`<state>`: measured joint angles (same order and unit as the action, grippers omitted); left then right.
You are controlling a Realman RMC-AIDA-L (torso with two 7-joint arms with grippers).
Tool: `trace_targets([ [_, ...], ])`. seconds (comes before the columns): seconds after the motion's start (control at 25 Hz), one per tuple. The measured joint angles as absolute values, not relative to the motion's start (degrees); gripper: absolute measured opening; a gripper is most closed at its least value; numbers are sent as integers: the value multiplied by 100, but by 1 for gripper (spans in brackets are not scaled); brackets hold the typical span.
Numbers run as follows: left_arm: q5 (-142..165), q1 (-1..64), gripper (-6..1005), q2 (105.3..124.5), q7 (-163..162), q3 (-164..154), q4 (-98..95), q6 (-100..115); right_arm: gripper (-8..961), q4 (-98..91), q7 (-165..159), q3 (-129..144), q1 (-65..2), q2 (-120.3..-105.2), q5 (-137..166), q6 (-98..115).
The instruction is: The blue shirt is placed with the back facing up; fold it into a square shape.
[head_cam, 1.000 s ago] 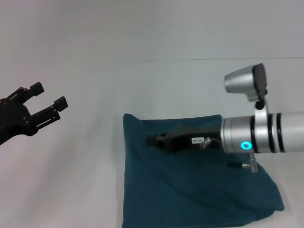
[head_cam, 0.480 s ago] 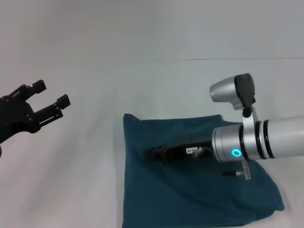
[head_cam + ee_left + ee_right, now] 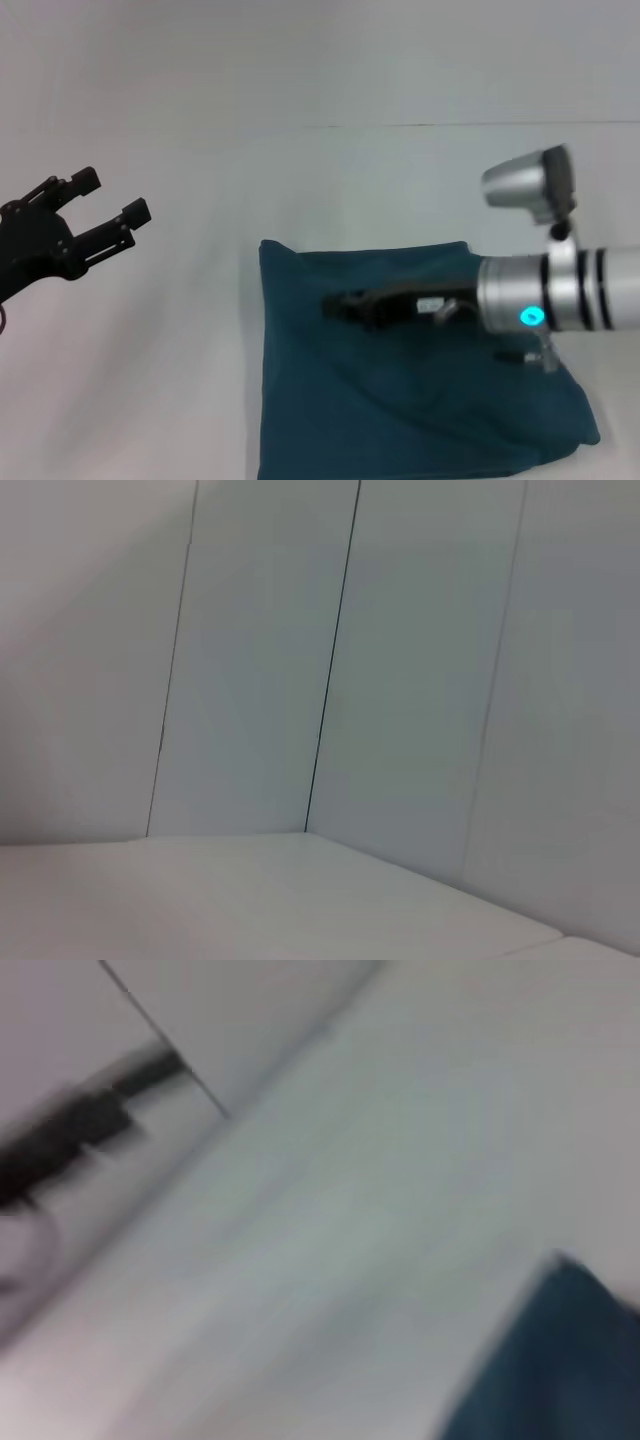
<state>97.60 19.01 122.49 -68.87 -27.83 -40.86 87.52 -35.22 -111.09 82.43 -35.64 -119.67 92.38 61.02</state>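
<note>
The blue shirt (image 3: 400, 400) lies folded on the white table (image 3: 200, 350), in the near right part of the head view. It reads as a soft, matte, dark teal cloth in a roughly square block: far edge nearly straight, left edge straight, right side bulging outward toward a rounded near-right corner. The surface is plain with a few shallow creases; no lettering shows. In the right wrist view one dark teal corner of the shirt (image 3: 570, 1360) enters against the pale tabletop; the rest of that view is blurred.

The right gripper (image 3: 335, 306) reaches in from the right, low over the shirt's upper middle, black fingers pointing toward the robot's left, behind a silver wrist with a lit cyan ring. Its fingers are nearly closed; cannot tell whether they touch the cloth.

The left gripper (image 3: 108, 202) hangs at the left edge, well apart from the shirt, its black fingers spread with nothing between them.
</note>
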Motion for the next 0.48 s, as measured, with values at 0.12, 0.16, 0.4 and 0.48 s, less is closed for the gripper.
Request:
trace_targets([
  [0.12, 9754, 1955, 876, 12219, -7029, -2788, -4065, 8811, 45, -4680, -11652, 8096, -3066, -11922, 9349, 6501],
  [0.16, 9757, 1973, 876, 12211, -7114, -2792, -4062, 8816, 45, -5046, -11939, 8037, -2920, -11904, 9448, 6615],
  [0.4, 9765, 2025, 876, 12200, -7314, -3037, -4078, 8948, 45, -6148, -12897, 7565, -2244, -11970, 10318, 6816],
  [0.48, 9766, 2038, 876, 12200, -7313, -3151, -4100, 9018, 46, -5953, -12773, 7357, -2182, -11983, 10494, 6683],
])
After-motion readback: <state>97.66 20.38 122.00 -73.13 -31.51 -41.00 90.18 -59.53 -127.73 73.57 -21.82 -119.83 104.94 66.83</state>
